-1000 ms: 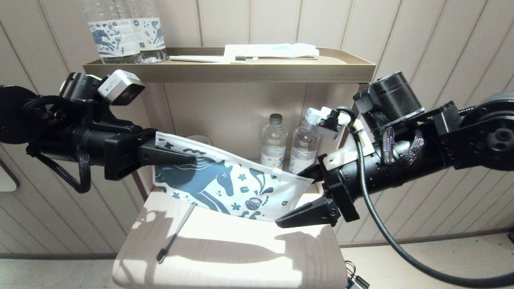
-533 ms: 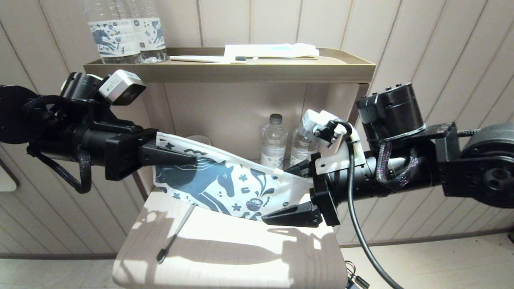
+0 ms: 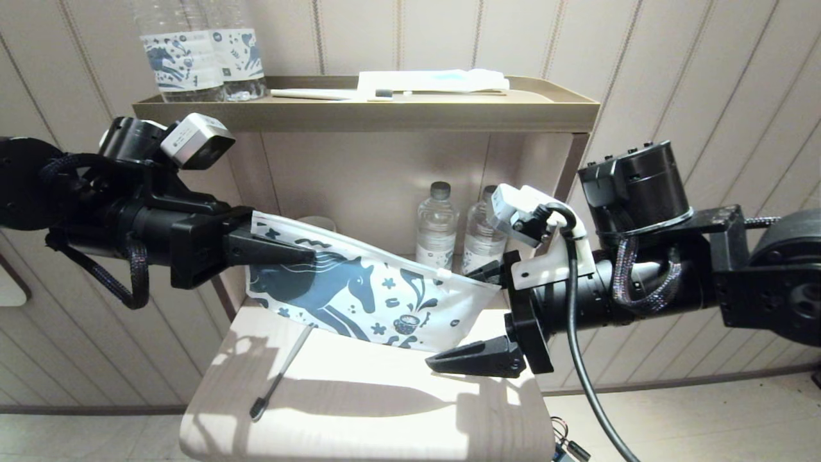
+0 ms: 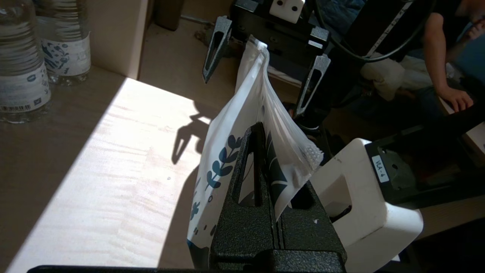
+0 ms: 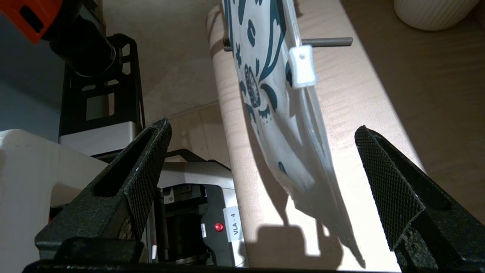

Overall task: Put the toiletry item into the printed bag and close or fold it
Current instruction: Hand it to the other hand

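The printed bag (image 3: 359, 295), white with a dark-blue horse, hangs above the table (image 3: 385, 410). My left gripper (image 3: 276, 253) is shut on its left end; in the left wrist view the fingers (image 4: 242, 178) pinch the bag (image 4: 250, 110) flat. My right gripper (image 3: 471, 317) stands open around the bag's right end, one finger above and one below, touching nothing. In the right wrist view the bag (image 5: 280, 113) and its white zip slider (image 5: 302, 66) hang between the wide fingers of my right gripper (image 5: 263, 129). The toiletry item (image 3: 279, 378), a slim grey toothbrush, lies on the table under the bag.
A shelf tray (image 3: 365, 112) above holds horse-labelled bottles (image 3: 199, 58), a white packet (image 3: 436, 80) and a white toothbrush (image 3: 314, 94). Two small bottles (image 3: 438, 224) stand at the back of the table, behind the bag. A white cup (image 5: 432, 13) stands there too.
My right wrist has rolled and its open fingers have shifted left around the bag's right end. The left gripper and the bag have stayed put.
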Robot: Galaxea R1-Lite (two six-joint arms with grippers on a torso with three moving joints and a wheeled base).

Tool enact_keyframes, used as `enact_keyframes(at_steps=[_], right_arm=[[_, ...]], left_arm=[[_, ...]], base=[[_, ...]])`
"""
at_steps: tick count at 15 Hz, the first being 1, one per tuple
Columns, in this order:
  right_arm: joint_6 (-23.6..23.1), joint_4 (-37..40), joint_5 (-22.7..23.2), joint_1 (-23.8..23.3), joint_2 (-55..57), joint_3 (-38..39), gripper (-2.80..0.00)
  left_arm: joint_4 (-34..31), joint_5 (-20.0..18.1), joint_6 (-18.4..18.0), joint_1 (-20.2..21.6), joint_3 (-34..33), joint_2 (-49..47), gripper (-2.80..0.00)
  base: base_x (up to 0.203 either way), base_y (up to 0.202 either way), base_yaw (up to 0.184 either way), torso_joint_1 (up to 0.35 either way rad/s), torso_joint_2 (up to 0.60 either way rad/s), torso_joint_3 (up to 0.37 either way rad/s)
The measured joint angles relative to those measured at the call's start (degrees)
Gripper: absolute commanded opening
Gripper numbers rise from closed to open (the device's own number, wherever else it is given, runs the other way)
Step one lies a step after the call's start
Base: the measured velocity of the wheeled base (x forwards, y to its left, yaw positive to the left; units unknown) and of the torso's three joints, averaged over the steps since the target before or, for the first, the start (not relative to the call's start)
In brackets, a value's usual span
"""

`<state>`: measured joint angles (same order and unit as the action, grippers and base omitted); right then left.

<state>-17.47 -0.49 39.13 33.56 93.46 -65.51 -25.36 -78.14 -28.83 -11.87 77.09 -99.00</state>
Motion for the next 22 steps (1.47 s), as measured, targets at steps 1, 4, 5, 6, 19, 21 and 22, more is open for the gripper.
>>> enact_keyframes(at_steps=[1, 4, 5, 6, 19, 21, 22], right_arm=[[0.05, -0.49, 0.09, -0.02, -0.05, 0.21, 0.0], [0.16, -1.3, 0.17, 0.0, -0.05, 0.39, 0.0], [0.17, -1.32, 0.18, 0.0, 0.0, 0.39, 0.0], [0.17, -1.32, 0.2, 0.0, 0.08, 0.43, -2.8], [0.64, -1.13, 2.72, 0.0, 0.72, 0.5, -2.8], [0.57, -1.19, 2.82, 0.0, 0.7, 0.79, -2.8], [0.58, -1.19, 2.82, 0.0, 0.7, 0.85, -2.8]], left_arm=[[0.0, 0.0, -0.02, 0.0, 0.05, -0.04, -2.8], [0.02, 0.0, -0.02, 0.0, 0.09, -0.34, -2.8], [0.02, 0.0, 0.0, 0.0, 0.09, -0.41, -2.8], [0.0, 0.0, 0.0, 0.0, 0.09, -0.45, -2.8], [0.0, 0.09, -0.01, -0.03, 0.09, -0.67, -2.8], [0.0, 0.28, -0.02, -0.28, 0.06, -0.87, -2.8], [0.04, 0.33, 0.02, -0.42, 0.05, -0.98, -2.8]], base=[[0.0, 0.0, 0.0, 0.0, 0.0, 0.0], [0.0, 0.0, 0.0, 0.0, 0.0, 0.0], [0.0, 0.0, 0.0, 0.0, 0.0, 0.0], [0.0, 0.0, 0.0, 0.0, 0.0, 0.0], [0.0, 0.0, 0.0, 0.0, 0.0, 0.0], [0.0, 0.0, 0.0, 0.0, 0.0, 0.0], [0.0, 0.0, 0.0, 0.0, 0.0, 0.0]])
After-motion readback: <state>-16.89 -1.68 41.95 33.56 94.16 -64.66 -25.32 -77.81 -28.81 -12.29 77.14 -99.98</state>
